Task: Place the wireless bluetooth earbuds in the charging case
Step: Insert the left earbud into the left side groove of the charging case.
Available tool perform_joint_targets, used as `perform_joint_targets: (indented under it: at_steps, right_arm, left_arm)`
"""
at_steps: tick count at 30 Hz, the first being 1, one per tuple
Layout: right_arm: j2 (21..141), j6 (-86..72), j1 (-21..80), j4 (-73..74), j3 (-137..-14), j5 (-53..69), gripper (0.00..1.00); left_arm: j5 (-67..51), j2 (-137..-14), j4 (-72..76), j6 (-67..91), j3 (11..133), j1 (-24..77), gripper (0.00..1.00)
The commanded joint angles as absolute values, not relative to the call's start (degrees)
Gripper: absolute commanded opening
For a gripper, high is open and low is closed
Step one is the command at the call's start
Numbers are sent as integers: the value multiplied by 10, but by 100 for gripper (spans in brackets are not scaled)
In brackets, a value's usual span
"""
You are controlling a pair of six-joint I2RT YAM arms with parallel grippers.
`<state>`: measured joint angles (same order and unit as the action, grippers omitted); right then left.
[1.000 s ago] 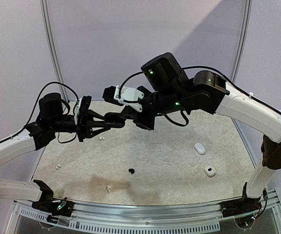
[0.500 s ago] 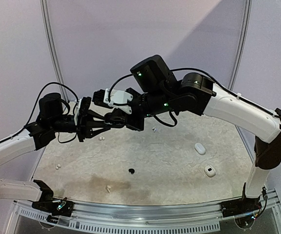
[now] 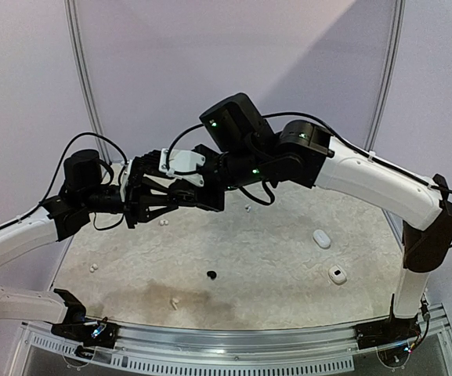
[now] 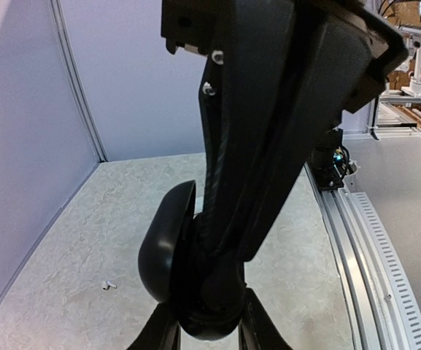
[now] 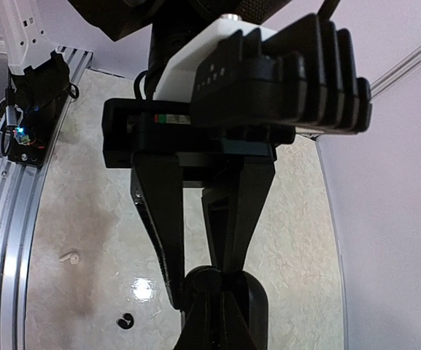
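A pale counter [image 3: 280, 262] inside light walls [image 3: 163, 63].
The counter looks like stone, with a brown patch [image 3: 151, 296] near the front. A metal rail [image 3: 233, 345] runs along its near edge. Thin white posts [image 3: 84, 78] stand against the walls.

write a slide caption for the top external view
Left hand holds a black case in mid-air, shut right hand at it; earbuds and two white cases lie on the table

Both arms are raised above the desk and meet at about 10 o'clock. The left arm [image 3: 14, 239] reaches in from 8 o'clock with its tool [image 4: 206, 332] held level, jaws narrowly apart and clamped on a black case [image 4: 168, 248]. The right arm [image 3: 374, 180] arcs over from 4 o'clock. Its tool [image 5: 222, 292], fingers pressed together, has its tip at that case.
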<state>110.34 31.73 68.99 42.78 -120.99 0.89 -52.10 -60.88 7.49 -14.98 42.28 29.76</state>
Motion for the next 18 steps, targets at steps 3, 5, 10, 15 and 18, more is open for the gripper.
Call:
perform_joint_targets:
  at_steps: [3, 5, 10, 15, 18]
  right_arm:
    - [1137, 342, 694, 479, -1251, -30, 0]
    - [1143, 349, 696, 493, -1255, -28, 0]
    - [1141, 353, 698, 515, -1255, -14, 0]
    - [1141, 348, 697, 529, -1257, -19, 0]
    - [1145, 349, 697, 522, -1258, -31, 0]
  left_arm:
    - [-528, -611, 76, -155, 432, 307, 0]
    - [-527, -610, 76, -155, 432, 307, 0]
    - [-525, -608, 75, -156, 431, 307, 0]
    - [-524, -609, 75, -158, 430, 307, 0]
    - [-525, -610, 76, -157, 430, 307, 0]
